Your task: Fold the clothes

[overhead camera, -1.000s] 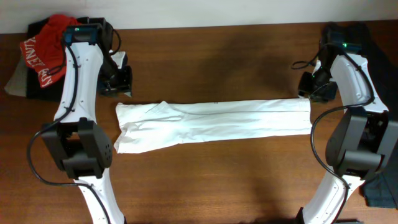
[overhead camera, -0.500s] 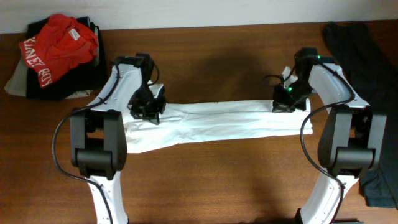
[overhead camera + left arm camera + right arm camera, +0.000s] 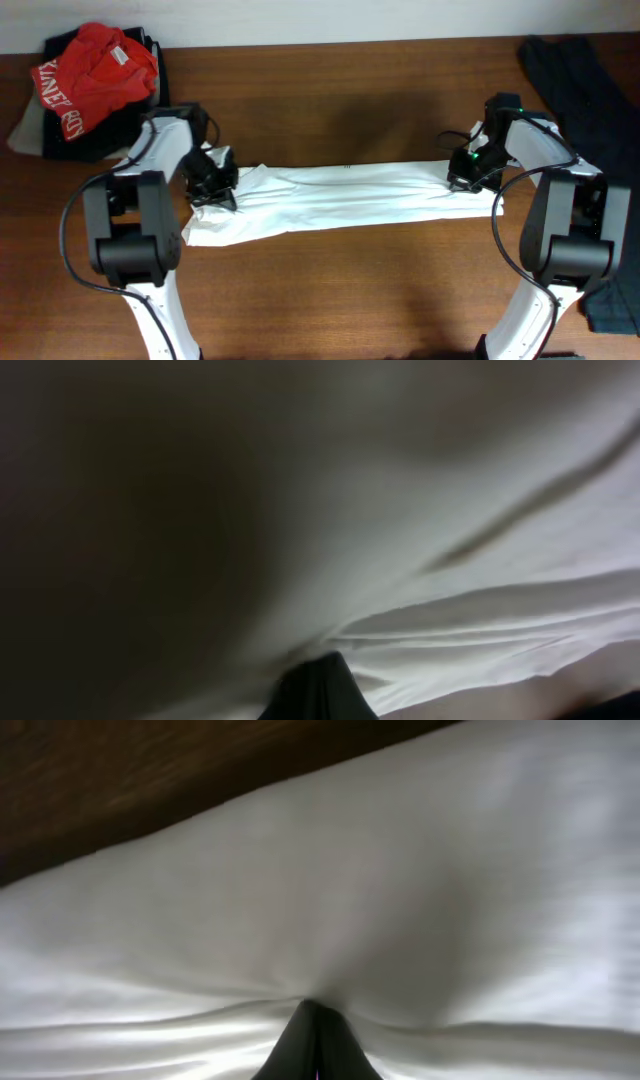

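Note:
The clothes, a white T-shirt [image 3: 350,195] folded into a long narrow band, lie across the middle of the brown table [image 3: 350,290]. My left gripper [image 3: 212,182] is shut on the band's left end, where the cloth bunches up. My right gripper [image 3: 470,172] is shut on the right end. White fabric [image 3: 480,560] fills the left wrist view, and the dark tips of the left gripper [image 3: 318,685] pinch a fold of it. In the right wrist view the closed right gripper [image 3: 315,1035] bites into creased white cloth [image 3: 400,900].
A red shirt with white lettering [image 3: 90,70] lies on a dark pile at the back left corner. A long dark garment [image 3: 575,75] hangs at the back right. More dark cloth [image 3: 610,300] sits at the right edge.
Both arms came down from the back of the table onto the shirt's ends and both grippers shut on the cloth. The left end has since been bunched.

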`<state>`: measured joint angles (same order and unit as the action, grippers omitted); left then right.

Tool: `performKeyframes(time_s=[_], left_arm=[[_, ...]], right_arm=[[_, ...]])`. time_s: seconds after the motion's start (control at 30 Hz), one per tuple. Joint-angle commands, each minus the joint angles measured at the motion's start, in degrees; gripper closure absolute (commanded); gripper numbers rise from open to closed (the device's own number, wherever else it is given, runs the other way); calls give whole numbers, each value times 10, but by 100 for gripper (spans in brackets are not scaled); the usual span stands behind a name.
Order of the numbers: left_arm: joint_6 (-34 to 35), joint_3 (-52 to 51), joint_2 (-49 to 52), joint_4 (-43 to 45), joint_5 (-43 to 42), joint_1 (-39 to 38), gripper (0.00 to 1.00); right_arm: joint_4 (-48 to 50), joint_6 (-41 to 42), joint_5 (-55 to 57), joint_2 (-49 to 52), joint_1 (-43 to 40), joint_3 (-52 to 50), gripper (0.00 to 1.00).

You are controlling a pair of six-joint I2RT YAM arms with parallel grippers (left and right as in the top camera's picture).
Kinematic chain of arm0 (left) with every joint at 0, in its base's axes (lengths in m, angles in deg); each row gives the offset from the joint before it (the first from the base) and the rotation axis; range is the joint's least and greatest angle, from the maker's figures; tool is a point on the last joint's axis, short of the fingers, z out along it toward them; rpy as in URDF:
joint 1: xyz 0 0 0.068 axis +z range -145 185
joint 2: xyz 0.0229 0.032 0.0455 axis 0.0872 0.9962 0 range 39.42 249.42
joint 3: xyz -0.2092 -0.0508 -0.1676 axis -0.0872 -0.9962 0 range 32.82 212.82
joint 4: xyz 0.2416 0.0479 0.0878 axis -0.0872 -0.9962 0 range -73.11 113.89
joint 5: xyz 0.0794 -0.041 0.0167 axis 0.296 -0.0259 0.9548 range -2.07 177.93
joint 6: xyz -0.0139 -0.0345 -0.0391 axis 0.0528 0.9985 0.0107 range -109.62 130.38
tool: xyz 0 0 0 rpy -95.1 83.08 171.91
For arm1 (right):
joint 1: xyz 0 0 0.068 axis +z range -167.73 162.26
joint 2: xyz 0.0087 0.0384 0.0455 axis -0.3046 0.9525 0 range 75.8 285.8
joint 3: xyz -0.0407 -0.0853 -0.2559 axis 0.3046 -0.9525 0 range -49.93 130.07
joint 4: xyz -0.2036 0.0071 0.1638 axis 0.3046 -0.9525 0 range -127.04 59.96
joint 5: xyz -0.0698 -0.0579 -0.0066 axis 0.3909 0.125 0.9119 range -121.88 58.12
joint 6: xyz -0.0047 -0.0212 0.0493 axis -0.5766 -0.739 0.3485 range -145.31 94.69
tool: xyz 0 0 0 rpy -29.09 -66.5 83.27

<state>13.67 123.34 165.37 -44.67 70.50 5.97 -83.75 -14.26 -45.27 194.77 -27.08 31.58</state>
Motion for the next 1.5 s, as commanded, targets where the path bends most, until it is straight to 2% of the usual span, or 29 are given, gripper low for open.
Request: performKeyframes(time_s=[0.0, 0.23, 0.3, 0.37, 0.4, 0.47, 0.53, 0.57, 0.63, 0.83, 1.07, 1.27, 1.33, 1.47], left_arm=[[15, -12, 3, 2, 65, 37, 100], [18, 41, -34, -31, 65, 52, 100], [18, 57, -49, -40, 65, 52, 99], [18, 72, -73, -45, 65, 52, 97], [18, 74, -83, -44, 65, 52, 93], [18, 75, -98, -41, 65, 52, 80], [18, 75, -106, -41, 65, 51, 51], [18, 75, -106, -41, 65, 51, 43], [18, 72, -105, -41, 65, 51, 38], [18, 71, -105, -41, 65, 50, 35], [18, 71, -105, -34, 63, 50, 33], [18, 71, -105, -30, 63, 50, 32], [18, 71, -105, -30, 63, 50, 32], [18, 71, -105, -31, 63, 50, 32]], right_arm=[[-6, 17, 83, 3, -21, 4, 96], [-109, 12, 81, -3, -28, 132, 96], [-141, 12, 81, -3, -38, 172, 93], [-166, 12, 81, -3, -55, 203, 60], [-171, 12, 80, -3, -63, 209, 38], [-171, 3, 76, -3, -78, 210, 12], [-168, -19, 74, -3, -93, 201, 5], [-167, -25, 73, -3, -101, 197, 5], [-159, -54, 41, -2, -113, 188, 5], [-106, -124, -118, -2, -143, 127, 5], [-37, -123, -130, -2, -132, 32, 5], [-17, -121, -133, -1, -110, -3, 5], [-14, -121, -132, -1, -94, -14, 8], [-12, -121, -130, 1, -59, -19, 22]])
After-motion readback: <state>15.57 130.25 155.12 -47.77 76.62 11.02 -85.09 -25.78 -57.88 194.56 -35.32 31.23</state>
